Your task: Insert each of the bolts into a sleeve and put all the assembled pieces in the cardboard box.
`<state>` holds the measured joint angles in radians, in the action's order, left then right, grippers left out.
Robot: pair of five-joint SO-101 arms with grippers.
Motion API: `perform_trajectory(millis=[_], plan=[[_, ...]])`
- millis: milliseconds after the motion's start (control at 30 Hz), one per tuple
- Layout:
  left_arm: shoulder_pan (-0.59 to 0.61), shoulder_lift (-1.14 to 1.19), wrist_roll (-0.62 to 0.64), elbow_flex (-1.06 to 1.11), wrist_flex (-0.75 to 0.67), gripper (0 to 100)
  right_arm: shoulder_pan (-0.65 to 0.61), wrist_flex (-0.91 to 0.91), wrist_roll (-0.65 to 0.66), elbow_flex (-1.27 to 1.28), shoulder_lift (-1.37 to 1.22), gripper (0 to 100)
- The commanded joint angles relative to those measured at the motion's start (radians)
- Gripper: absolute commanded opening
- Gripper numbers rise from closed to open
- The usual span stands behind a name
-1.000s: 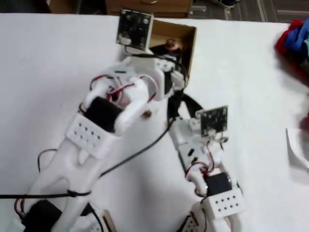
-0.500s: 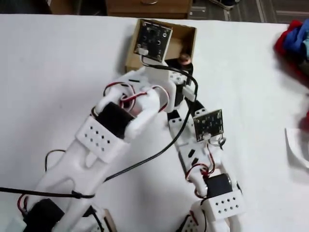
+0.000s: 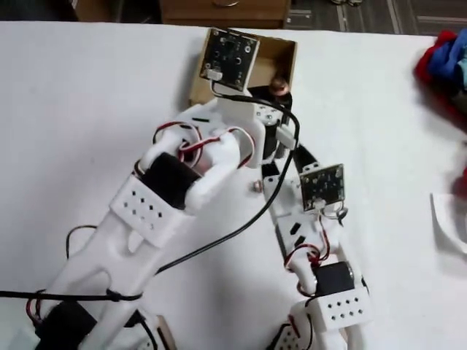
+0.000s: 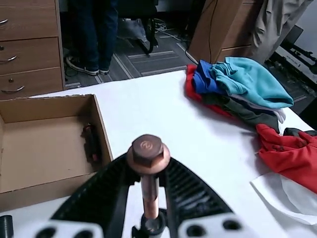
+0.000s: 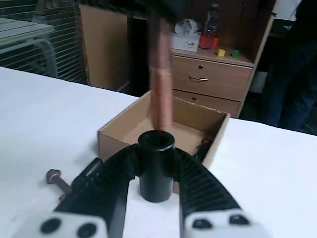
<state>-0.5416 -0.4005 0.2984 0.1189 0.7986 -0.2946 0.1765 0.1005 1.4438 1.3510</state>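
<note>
Grips copper hex-head bolt [image 4: 148, 186] upright in left gripper [image 4: 147, 171], black tubular sleeve [image 5: 156, 173] mouth-up in right gripper [image 5: 156, 163], seemingly to align them for insertion.

2 bolts: 1 held bolt [image 4: 147, 154], 1 loose bolt [image 5: 55, 178]. 2 black sleeves: 1 held, 1 loose. 1 cardboard box [image 4: 39, 188]. 1 dark piece [image 4: 90, 144] in the box, poss. a bolt+sleeve set, hard to tell. 2 arms: left arm [image 3: 146, 211], right arm [image 3: 332, 306]. 1 heap of clothes [image 4: 242, 84]. 1 white sheet [image 4: 292, 196].

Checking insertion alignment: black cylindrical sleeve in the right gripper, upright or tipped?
Upright: the black cylindrical sleeve stands vertical in the right gripper, open end up.
</note>
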Motion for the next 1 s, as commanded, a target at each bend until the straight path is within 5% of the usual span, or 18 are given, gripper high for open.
perform_trajectory(millis=[0, 167, 967], plan=[[-0.002, -0.017, 0.003, -0.068, 0.002, 3, 0.016, -0.022, -0.003, -0.006, 0.021, 2.3], [-0.005, -0.009, -0.091, -0.051, -0.003, 3, 0.016, -0.027, -0.003, 0.008, 0.027, 2.3], [-0.029, -0.006, -0.091, 0.058, -0.041, 3, 0.010, -0.028, -0.003, 0.006, 0.027, 2.3]])
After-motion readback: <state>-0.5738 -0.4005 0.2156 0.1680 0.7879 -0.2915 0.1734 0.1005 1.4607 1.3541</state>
